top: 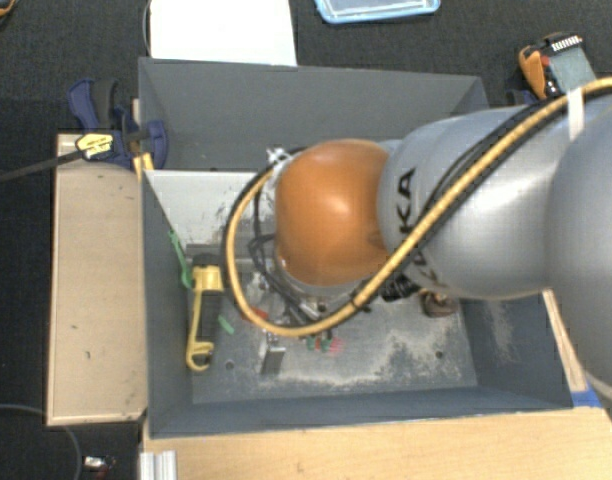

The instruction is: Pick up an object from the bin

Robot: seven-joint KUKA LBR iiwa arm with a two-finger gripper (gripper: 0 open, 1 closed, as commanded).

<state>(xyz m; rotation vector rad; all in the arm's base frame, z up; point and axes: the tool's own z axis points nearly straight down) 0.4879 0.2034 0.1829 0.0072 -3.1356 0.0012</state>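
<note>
My gripper (273,354) pokes out from under the arm's orange cover, low over the bin's floor left of the middle. A yellow hand tool (199,316) with a hooked end lies lengthwise to its left, near the bin's left wall. A small green scrap (226,323) sits between the tool and the gripper. Just right of the gripper lies a tiny red and green piece (328,344). Whatever is directly under the cover is hidden.
A thin green strip (178,258) leans along the left wall above the yellow tool. A brown round thing (438,304) peeks out under the arm at the right. The arm and its cables hang over the bin's middle and right.
</note>
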